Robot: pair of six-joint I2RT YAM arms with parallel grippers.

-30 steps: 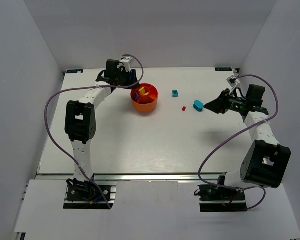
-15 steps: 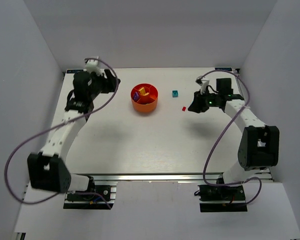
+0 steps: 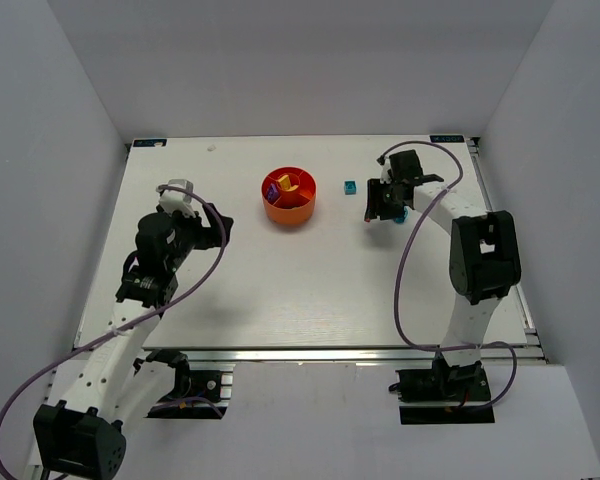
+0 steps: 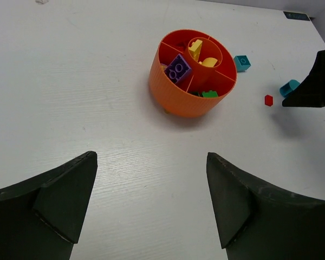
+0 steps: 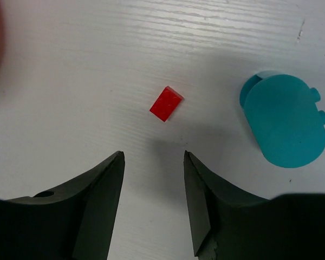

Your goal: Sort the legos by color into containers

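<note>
The orange-red divided bowl (image 3: 289, 197) stands at the table's back middle and shows in the left wrist view (image 4: 179, 103). It holds a purple brick (image 4: 178, 67), yellow pieces (image 4: 196, 49) and a green piece (image 4: 209, 94). A small red brick (image 5: 166, 103) lies on the table just ahead of my right gripper (image 5: 153, 154), which is open and empty right above the table; the brick also shows in the left wrist view (image 4: 268, 99). A rounded cyan piece (image 5: 284, 119) lies to its right. A cyan brick (image 3: 350, 187) sits right of the bowl. My left gripper (image 4: 150, 157) is open and empty, well left of the bowl.
The right arm (image 3: 485, 250) bends back along the table's right side. The left arm (image 3: 150, 265) and its purple cable (image 3: 205, 270) lie over the near left. White walls close in the table on the left, back and right.
The left gripper has swung away from the bowl toward the near left. The right gripper has moved left and now hovers at the red brick.
</note>
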